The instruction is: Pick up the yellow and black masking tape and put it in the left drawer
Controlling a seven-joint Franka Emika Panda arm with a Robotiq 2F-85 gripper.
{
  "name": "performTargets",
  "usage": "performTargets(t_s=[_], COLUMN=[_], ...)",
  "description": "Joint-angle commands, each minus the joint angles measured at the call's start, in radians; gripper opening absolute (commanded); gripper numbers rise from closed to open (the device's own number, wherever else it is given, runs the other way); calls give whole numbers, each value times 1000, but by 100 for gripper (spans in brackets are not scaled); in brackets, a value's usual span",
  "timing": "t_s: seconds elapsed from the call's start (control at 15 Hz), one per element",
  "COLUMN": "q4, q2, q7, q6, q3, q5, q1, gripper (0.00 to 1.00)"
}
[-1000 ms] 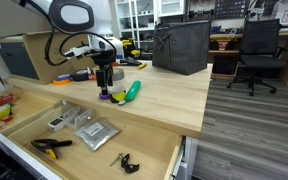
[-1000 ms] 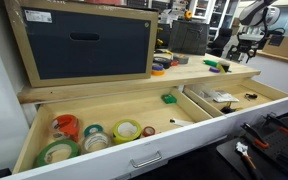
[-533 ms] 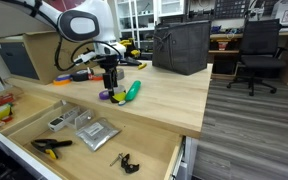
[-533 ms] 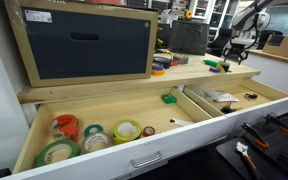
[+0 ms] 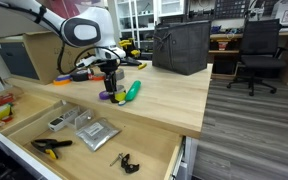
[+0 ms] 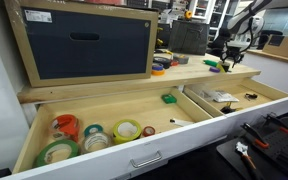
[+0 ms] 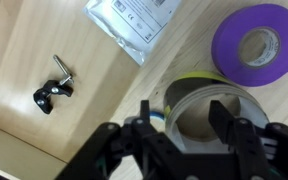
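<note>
Gripper (image 7: 189,120): closing on tape, one finger inside the ring and one outside.
Tape (image 7: 196,85): between the fingers, with purple roll (image 7: 256,42) just beside.
Under way: grasp, as far as I can judge.
Left: carry to left drawer (image 6: 169,115), well apart from gripper, then release.
Unclear: fingertips cut off; black markings hidden; whether tape is lifted; tape too small in exterior views.
</note>
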Motion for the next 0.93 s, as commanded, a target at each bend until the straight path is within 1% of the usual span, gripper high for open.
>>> performTargets(t_s=[0.0,0.2,0.27,0.33,0.53,0.6,0.87], q4=[21,18,15,11,7,0,-43], q2=[13,7,3,-6,-33,-54,-157], q7=[16,13,13,11,12,8,-11], q6=[-6,-6,-6,-5,-22,-29,-29], q3=[-3,-3,-3,-3,-6,-7,-3], q5=[1,3,1,-1,-7,-12,-33], q1=[-1,-2,0,1,5,8,22], gripper=[34,12,4,1,0,1,1])
